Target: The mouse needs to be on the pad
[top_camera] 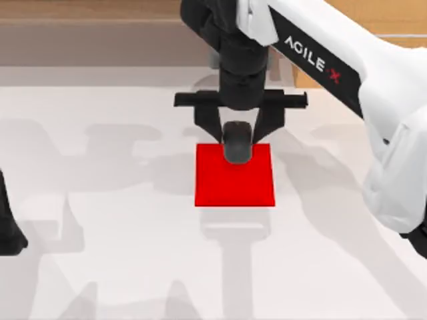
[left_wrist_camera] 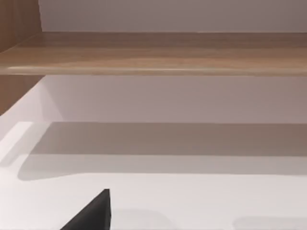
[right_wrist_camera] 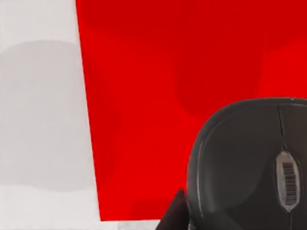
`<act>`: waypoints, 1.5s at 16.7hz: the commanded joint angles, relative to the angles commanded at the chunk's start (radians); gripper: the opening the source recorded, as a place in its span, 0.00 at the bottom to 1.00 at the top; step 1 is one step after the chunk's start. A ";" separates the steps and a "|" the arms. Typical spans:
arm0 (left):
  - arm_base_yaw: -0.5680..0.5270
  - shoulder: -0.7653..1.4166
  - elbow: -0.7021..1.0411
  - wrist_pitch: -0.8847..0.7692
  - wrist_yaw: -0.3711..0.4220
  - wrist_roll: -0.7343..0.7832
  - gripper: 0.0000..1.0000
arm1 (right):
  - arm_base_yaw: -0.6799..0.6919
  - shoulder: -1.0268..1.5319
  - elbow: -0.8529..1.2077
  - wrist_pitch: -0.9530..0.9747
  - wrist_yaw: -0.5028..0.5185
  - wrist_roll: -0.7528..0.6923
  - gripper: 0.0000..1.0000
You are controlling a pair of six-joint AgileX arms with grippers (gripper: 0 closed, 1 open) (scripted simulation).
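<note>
White table (top_camera: 100, 233) fills the scene, with a wooden ledge running along its far edge. At the near left edge my left arm sits parked and idle, a dark part of it low against that edge; I cannot tell how its gripper stands.

Moving toward the middle, the pad (top_camera: 233, 183) lies flat, a little nearer the far edge than the near one. The mouse (top_camera: 237, 142) sits over the pad's far edge, its body partly past that edge in the top view. Its long axis runs from the far edge toward the near edge; the wrist view shows its scroll wheel (right_wrist_camera: 288, 179) on that line.

My right gripper (top_camera: 237, 133) reaches in from the far right corner and hangs straight down, fingers clamped on the mouse's two long sides. That hold probably keeps the mouse level for setting down. It looks ready to be released further onto the red.
</note>
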 joint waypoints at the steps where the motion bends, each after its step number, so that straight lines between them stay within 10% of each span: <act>1: 0.000 0.000 0.000 0.000 0.000 0.000 1.00 | 0.001 0.001 0.002 0.000 0.000 0.006 0.00; 25: 0.000 0.000 0.000 0.000 0.000 0.000 1.00 | 0.002 -0.067 -0.301 0.237 -0.001 0.008 0.00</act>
